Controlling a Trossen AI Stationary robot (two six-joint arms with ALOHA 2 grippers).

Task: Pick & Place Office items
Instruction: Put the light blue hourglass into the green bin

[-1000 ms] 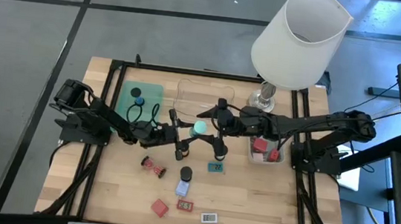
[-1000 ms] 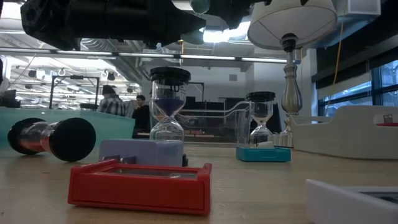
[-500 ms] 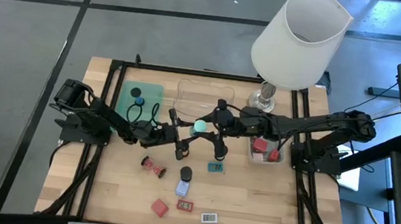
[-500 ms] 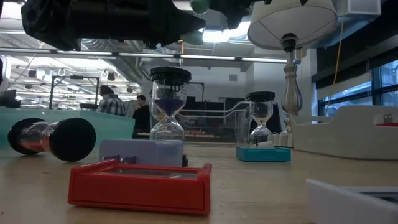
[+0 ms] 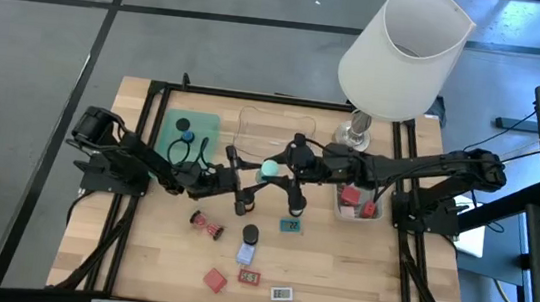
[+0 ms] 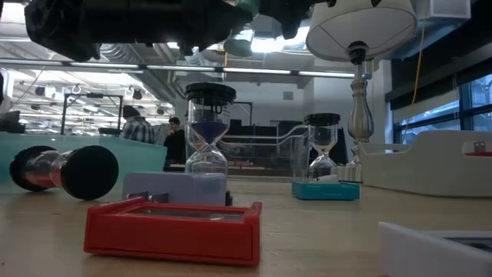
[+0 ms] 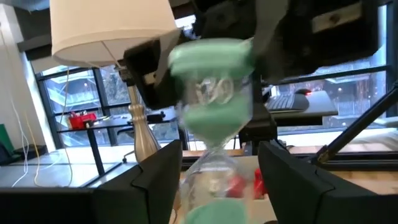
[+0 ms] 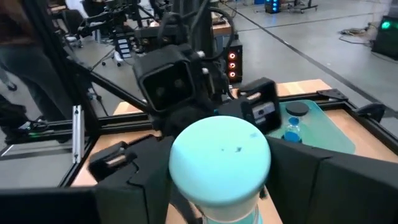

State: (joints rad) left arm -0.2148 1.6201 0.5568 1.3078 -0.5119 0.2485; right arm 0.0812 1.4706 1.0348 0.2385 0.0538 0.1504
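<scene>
A wooden table (image 5: 154,249) in a black frame stands on a grey floor. The low view looks across it into a workshop hall where people stand far back.

Above the table's middle hangs a green-capped hourglass (image 5: 268,169), clear of the wood. The right gripper (image 5: 278,168) reaches in from the hourglass's 3 o'clock. In the right wrist view its two dark fingers (image 8: 143,180) clasp the glass just under the pale green cap. The left gripper (image 5: 250,177) meets the same hourglass from 9 o'clock. Its wrist view shows the glass standing between its own dark parts, but whether it grips or has let go I cannot tell.

Toward 6 o'clock from the hourglass the other office items lie loose:
- a teal label (image 5: 290,226)
- an upright black-capped hourglass (image 5: 250,234)
- a black-capped hourglass (image 5: 206,224) with red inside, on its side
- a blue block (image 5: 245,254)
- a red block (image 5: 214,280)
- a small red label (image 5: 250,278)
- a white label (image 5: 281,294)

At 10 o'clock a green tray (image 5: 207,124) holds two more small pieces, one black-topped and one blue-topped. A clear tray (image 5: 253,124) sits at 12 o'clock. A grey tray (image 5: 344,211) with red pieces is at 3 o'clock. A white-shaded lamp (image 5: 406,50) stands at 1 o'clock.
</scene>
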